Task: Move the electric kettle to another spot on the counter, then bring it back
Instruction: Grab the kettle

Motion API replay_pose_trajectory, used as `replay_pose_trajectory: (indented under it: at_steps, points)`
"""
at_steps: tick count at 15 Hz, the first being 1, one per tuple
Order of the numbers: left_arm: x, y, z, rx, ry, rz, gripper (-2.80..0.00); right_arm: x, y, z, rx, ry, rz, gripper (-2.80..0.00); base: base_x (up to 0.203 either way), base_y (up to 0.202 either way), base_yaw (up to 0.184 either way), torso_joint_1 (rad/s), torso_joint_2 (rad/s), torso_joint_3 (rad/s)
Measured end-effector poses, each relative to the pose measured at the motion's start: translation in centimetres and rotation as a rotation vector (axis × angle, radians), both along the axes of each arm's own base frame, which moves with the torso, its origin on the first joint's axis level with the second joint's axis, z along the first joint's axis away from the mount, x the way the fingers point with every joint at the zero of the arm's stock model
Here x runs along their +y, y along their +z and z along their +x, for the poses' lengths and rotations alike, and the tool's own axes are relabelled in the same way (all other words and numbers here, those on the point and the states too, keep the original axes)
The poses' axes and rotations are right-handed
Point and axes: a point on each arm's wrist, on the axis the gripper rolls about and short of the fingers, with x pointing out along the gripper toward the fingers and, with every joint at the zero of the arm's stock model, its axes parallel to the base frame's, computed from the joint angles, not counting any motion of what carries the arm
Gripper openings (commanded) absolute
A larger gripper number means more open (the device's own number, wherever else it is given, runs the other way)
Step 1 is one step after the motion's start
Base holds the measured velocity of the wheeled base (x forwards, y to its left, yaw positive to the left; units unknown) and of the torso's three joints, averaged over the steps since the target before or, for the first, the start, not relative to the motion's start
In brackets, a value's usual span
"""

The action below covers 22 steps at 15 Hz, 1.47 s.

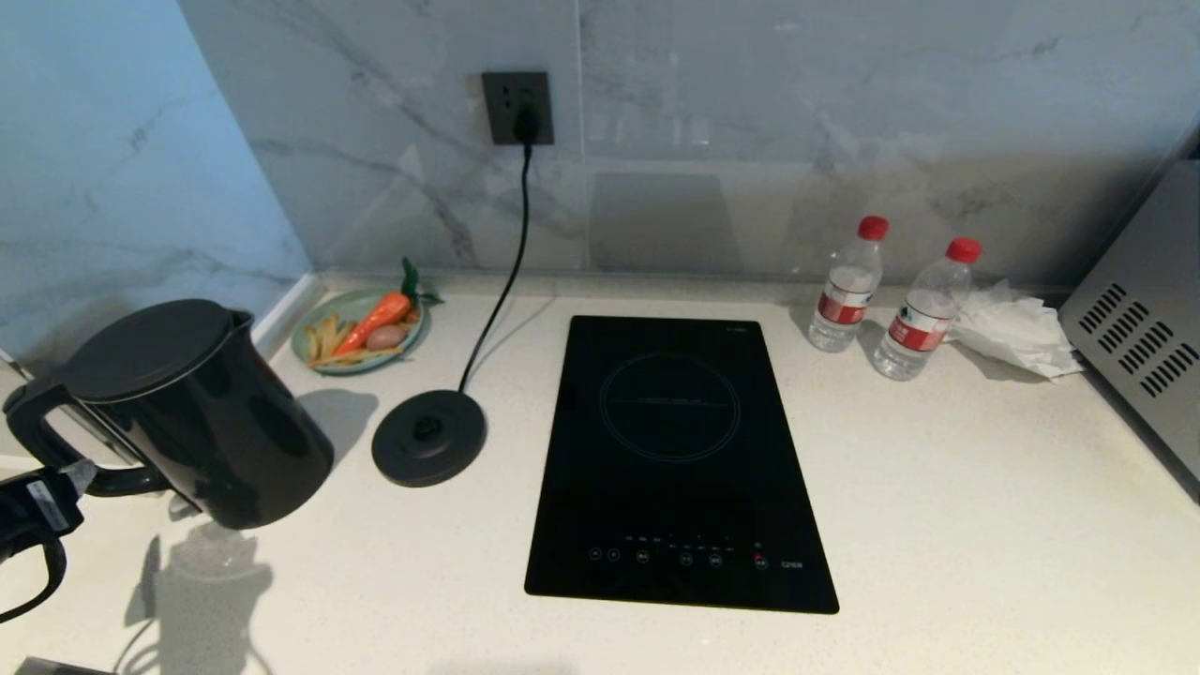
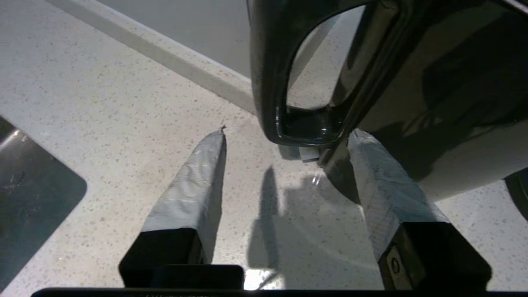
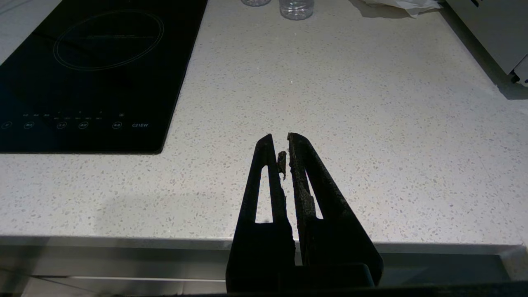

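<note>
The electric kettle (image 1: 197, 412), glossy black with a flat lid, stands on the counter (image 1: 937, 525) at the far left, off its round base disc (image 1: 428, 437). Its loop handle (image 1: 28, 422) points toward my left gripper (image 1: 75, 483) at the picture's left edge. In the left wrist view the left gripper (image 2: 288, 134) is open. Its grey-taped fingers (image 2: 194, 185) are spread wide, with the lower corner of the handle (image 2: 268, 82) at their tips and nothing clamped. My right gripper (image 3: 279, 138) is shut and empty over the counter's front edge, right of the cooktop.
The black glass cooktop (image 1: 675, 459) is inset mid-counter. The base's cord runs up to a wall socket (image 1: 517, 108). A plate (image 1: 302, 339) of toy vegetables sits in the back left corner. At the back right stand two water bottles (image 1: 846, 284), crumpled tissue (image 1: 1017, 328) and a grey appliance (image 1: 1144, 347).
</note>
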Motion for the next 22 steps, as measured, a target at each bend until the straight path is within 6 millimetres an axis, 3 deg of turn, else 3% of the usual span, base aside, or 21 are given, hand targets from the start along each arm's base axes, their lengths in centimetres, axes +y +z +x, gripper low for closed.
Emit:
replay_pose_trajectory:
  at_steps: [22]
  points:
    - [2.5,-0.6,3.2,-0.004,0.023,-0.001,0.0,0.0,0.0,0.0,0.0,0.001,0.0,-2.8,0.0,0.0,0.0,0.0,0.0,0.0]
